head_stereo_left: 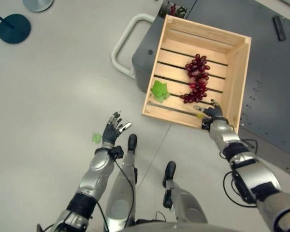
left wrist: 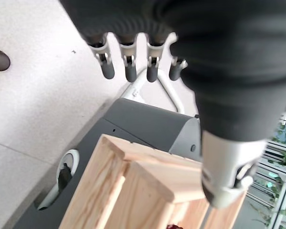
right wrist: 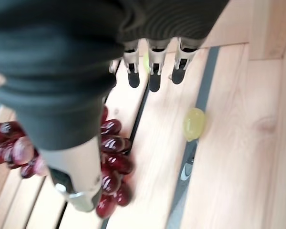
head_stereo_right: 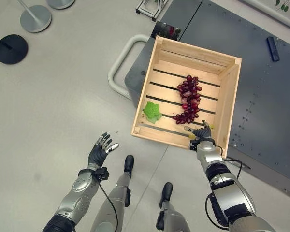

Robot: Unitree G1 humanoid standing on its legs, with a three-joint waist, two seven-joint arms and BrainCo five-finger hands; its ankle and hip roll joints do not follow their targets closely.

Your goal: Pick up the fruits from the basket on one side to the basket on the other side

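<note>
Far to the left on the pale floor (head_stereo_left: 53,82) stand a dark round stand base (head_stereo_left: 14,28) and a grey round base (head_stereo_right: 36,18). Nearer, the left hand (head_stereo_left: 112,130) is held up over the floor, palm out, with its fingers spread and straight and nothing in it. The left arm comes up from the near left with the elbow bent. Just left of that hand a small green bit (head_stereo_left: 96,138) lies on the floor. Further right, a white bent bar (head_stereo_left: 124,41) sticks out from a grey metal platform (head_stereo_right: 270,111). On the platform sits a wooden crate (head_stereo_left: 234,92) made of slats, with its top open. Inside the crate, near its left wall, lies a green leaf (head_stereo_left: 159,90). In the middle lies a long bunch of red grapes (head_stereo_left: 197,78), curving toward the near side. The right arm reaches up from the near right, and the right hand (head_stereo_right: 201,131) is inside the crate at the near right corner, just beside the near end of the grapes. Its fingers point forward, straight and loose, and they hold nothing. In the right wrist view its thumb hangs right over the grapes, but I cannot tell if it touches them. A small yellow-green grape (right wrist: 193,123) lies alone on a slat just beside the fingers. A dark flat bar (head_stereo_right: 273,48) lies on the platform at the far right.
</note>
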